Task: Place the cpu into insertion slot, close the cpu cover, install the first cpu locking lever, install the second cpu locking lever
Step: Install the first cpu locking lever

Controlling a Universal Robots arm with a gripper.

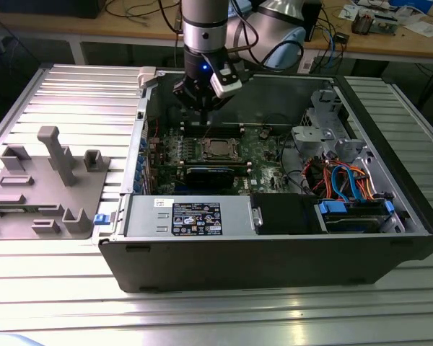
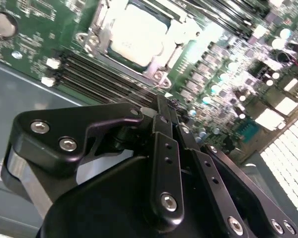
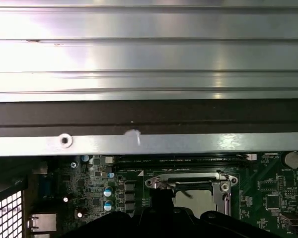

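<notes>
Gripper: you see it hovering above the computer case, at 12 o'clock from the socket; fingers pressed together, holding nothing
Cpu: seated in the insertion slot
Cpu cover: lying flat around the chip

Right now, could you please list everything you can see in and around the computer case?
computer case: one, dark grey, open on the ribbed metal table.
circuit board: one, green, on the case floor.
cpu: one, dull silver, sitting in the insertion slot on the board.
cpu cover: one, silvery frame, around the chip in the second wrist view.
cables: a bundle, orange and blue, at the exterior view's right of the case.
fixture tray: one, grey, on the table at the exterior view's left.
gripper: one, black, above the board behind the cpu.
</notes>
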